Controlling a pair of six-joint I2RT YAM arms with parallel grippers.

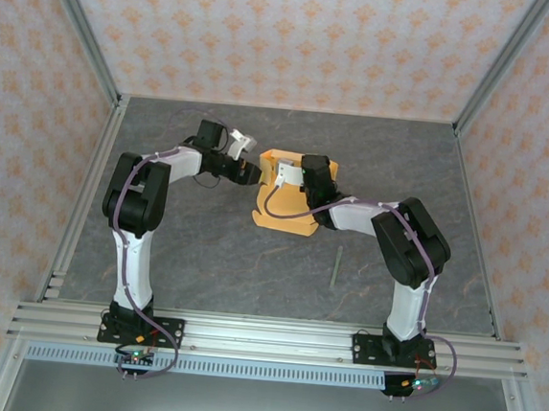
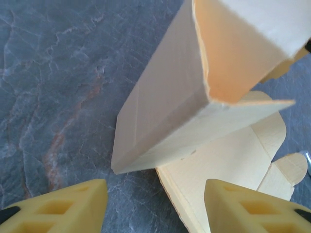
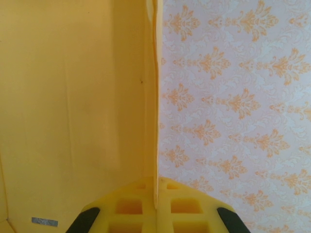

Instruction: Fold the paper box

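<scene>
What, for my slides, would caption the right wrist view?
Jaws shut on an upright paper box panel, patterned wall behind.

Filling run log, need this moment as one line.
paper box: part-folded, one panel upright | right gripper: shut on panel edge | left gripper: open, facing box, nothing held

You see the paper box (image 1: 282,211) partly folded on the grey table (image 1: 203,247), with your right gripper (image 1: 301,172) over its far part and your left gripper (image 1: 252,174) just beside its left edge. A thin greenish stick (image 1: 336,267) lies apart to its right.
</scene>
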